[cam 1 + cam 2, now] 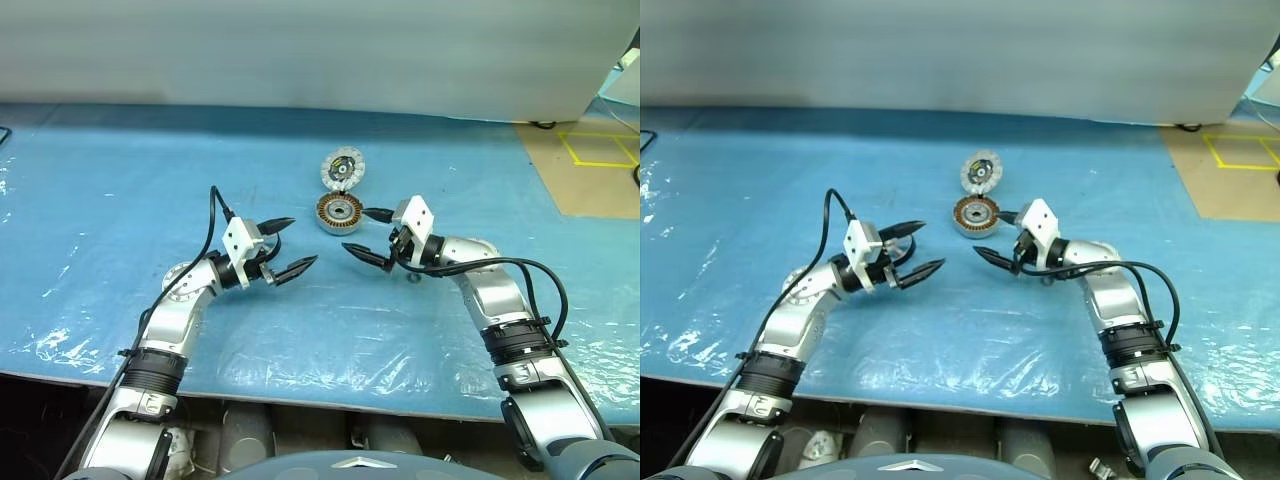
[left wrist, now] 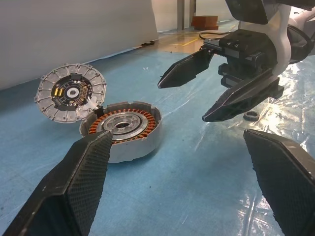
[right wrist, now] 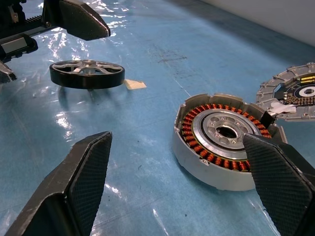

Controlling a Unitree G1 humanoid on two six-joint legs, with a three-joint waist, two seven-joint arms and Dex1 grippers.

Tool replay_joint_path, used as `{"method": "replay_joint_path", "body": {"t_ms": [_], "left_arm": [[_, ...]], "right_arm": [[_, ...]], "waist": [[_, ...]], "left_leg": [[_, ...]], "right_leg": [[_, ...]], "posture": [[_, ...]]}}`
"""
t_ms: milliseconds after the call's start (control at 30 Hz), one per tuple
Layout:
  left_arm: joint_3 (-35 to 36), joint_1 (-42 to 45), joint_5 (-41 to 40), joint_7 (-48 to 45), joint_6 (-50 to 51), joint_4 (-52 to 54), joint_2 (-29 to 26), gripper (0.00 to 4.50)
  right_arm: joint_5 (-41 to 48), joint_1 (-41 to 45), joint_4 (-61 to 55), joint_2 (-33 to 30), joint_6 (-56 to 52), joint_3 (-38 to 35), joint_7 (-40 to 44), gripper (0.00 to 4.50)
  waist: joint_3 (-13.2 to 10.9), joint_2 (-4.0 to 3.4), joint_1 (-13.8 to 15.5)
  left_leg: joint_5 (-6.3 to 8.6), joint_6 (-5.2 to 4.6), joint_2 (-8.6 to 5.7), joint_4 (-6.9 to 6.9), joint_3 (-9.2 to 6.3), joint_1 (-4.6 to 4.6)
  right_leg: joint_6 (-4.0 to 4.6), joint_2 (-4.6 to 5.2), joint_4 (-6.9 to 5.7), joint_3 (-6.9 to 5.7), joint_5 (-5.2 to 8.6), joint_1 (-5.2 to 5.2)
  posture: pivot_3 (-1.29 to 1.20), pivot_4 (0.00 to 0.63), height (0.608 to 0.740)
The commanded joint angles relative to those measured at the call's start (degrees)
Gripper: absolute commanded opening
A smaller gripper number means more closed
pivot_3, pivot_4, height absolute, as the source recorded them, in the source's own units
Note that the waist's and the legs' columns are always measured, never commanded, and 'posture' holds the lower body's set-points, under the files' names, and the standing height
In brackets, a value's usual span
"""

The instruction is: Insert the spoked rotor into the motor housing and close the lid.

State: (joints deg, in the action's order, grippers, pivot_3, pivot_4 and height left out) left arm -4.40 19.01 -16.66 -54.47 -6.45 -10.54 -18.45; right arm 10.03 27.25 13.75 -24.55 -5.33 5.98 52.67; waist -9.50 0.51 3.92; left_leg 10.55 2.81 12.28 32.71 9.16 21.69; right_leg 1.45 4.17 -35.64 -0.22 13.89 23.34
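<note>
The left claw [image 1: 285, 246] hangs released and empty just above the tabletop [image 1: 90, 210], its two black fingers spread wide and aimed inward toward the middle. The right claw [image 1: 368, 235] faces it from the other side, likewise released and holding nothing, tilted slightly down. Both look poised for a start rather than mid-grasp.

Just beyond the right claw's far finger lies the motor housing [image 1: 338, 212], flat on the blue plastic sheet with its copper windings and silver hub facing up, so the cavity is open to receive a part. Behind it, touching its far rim, the lid [image 1: 342, 166] leans tilted with its dark centre face showing, probably parked there so it can be swung over afterwards.

The spoked rotor [image 3: 86, 73] rests flat on the sheet beside the left arm, well apart from the housing. Near the right claw sits a small dark ring [image 2: 251, 116]. Insertion is not yet begun.
</note>
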Motion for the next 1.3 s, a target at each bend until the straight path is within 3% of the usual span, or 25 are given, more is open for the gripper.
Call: {"method": "replay_joint_path", "body": {"t_ms": [33,267,500,800,967,1300], "left_arm": [[0.42,0.25,-0.30,0.02,-0.83,1.47,-0.29,4.50],[0.86,-0.02,-0.40,0.32,-0.74,1.66,-0.53,4.50],[2.20,-3.49,-1.27,0.54,-0.12,4.12,-2.44,4.50],[3.14,-4.84,-1.34,1.78,0.28,5.67,-3.45,4.50],[3.12,-5.77,-1.34,2.42,0.53,6.74,-3.44,4.50],[2.68,-5.84,-1.40,2.39,0.84,6.68,-3.55,4.50]], "right_arm": [[0.23,1.16,-1.69,0.27,1.72,-0.24,-0.03,4.47],[-2.19,2.93,-4.23,0.58,1.90,2.16,-0.56,4.47],[-7.90,10.18,-3.02,1.00,-5.57,7.97,-1.44,4.47],[-18.92,20.22,10.42,1.35,-4.93,16.25,-1.83,4.47],[-20.98,21.99,14.33,1.93,-2.36,16.39,-2.57,4.47],[-20.68,21.05,11.65,1.48,-0.62,15.20,-1.20,4.47]], "waist": [[0.00,0.00,0.00],[0.00,-0.01,-0.03],[-0.01,-0.02,-0.32],[-0.01,-0.02,-0.02],[-0.01,-0.02,-0.06],[-0.02,-0.02,-0.12]], "left_leg": [[0.00,0.00,0.00,0.00,0.00,0.00],[0.00,0.00,0.00,0.00,0.00,0.00],[0.00,0.01,0.01,-0.02,0.00,0.00],[0.00,0.02,0.00,0.00,0.01,0.03],[0.00,0.03,0.01,-0.01,0.01,0.07],[0.00,0.02,0.03,0.02,0.01,0.07]], "right_leg": [[0.00,0.00,0.00,0.00,0.00,0.00],[0.00,0.00,0.00,0.00,0.00,0.00],[0.00,-0.02,-0.02,0.00,0.00,0.04],[0.00,0.00,-0.02,-0.01,0.00,0.03],[-0.01,-0.01,-0.03,-0.04,-0.01,0.08],[0.00,-0.02,-0.08,-0.02,-0.01,0.10]], "posture": [[0.00,0.150,0.740],[0.00,0.150,0.740],[0.00,0.150,0.740],[0.00,0.150,0.740],[0.00,0.150,0.740],[0.00,0.150,0.740]]}}
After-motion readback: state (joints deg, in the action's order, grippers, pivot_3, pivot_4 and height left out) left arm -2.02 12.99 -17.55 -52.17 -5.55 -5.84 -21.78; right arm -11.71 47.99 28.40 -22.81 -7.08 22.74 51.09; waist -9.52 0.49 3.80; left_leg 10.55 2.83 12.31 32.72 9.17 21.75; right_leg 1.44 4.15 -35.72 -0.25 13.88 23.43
